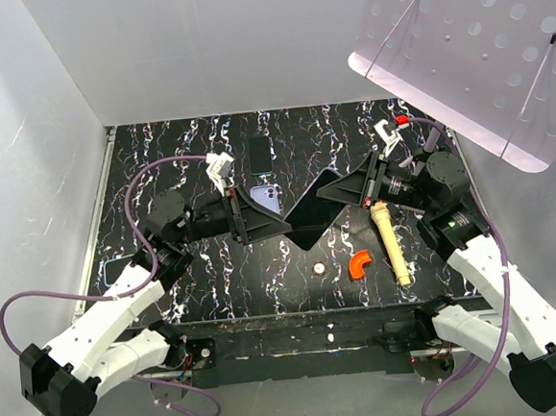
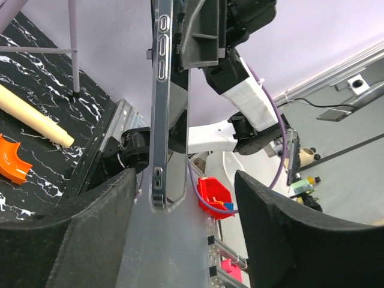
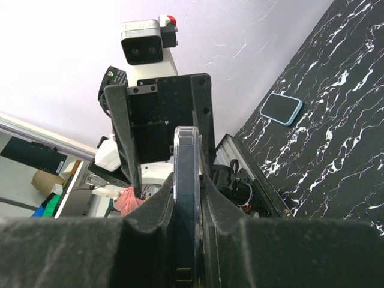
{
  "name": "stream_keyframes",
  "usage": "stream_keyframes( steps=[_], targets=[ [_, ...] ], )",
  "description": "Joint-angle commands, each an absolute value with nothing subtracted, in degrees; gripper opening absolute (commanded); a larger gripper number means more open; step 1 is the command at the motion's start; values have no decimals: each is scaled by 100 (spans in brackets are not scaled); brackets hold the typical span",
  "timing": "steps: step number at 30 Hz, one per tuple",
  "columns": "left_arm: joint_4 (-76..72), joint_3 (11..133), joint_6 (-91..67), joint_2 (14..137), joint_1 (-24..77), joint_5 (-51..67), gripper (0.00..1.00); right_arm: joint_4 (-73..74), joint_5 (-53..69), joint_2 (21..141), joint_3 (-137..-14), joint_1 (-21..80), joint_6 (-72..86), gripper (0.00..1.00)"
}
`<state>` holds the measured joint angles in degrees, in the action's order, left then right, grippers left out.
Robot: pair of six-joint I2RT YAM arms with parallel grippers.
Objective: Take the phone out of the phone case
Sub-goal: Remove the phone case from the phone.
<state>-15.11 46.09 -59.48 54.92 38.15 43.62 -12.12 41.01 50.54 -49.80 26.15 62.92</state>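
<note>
Right gripper (image 3: 189, 193) clamped on glossy phone (image 3: 186, 157) in clear case (image 2: 161, 120), left gripper (image 2: 185, 177) wide around its rounded end

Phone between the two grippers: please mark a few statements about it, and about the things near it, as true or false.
1. The right gripper is shut on the phone. True.
2. The left gripper is also shut on it. False: its fingers stand wide apart, on either side of the phone.
3. The phone lies flat on the table. False: it is held up off the table, between the two arms.
4. An orange piece lies on the table beside a wooden roller. True.
</note>
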Motion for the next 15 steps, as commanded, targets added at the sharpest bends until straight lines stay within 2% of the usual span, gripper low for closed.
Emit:
stream_keyframes(
  steps=[1, 5, 15],
  targets=[
    [-2221, 4343, -6380, 5300, 3481, 5044, 60, -1687, 4473, 4922, -5326, 2444, 6618, 1],
    [-2741, 4193, -6635, 5370, 3454, 5308, 46, -1854, 4588, 4922, -5344, 2338, 6802, 1],
    [-3744, 4139, -7057, 5669, 3454, 5827, 37, -2214, 4693, 4966, -5309, 2250, 7207, 1]
  ],
)
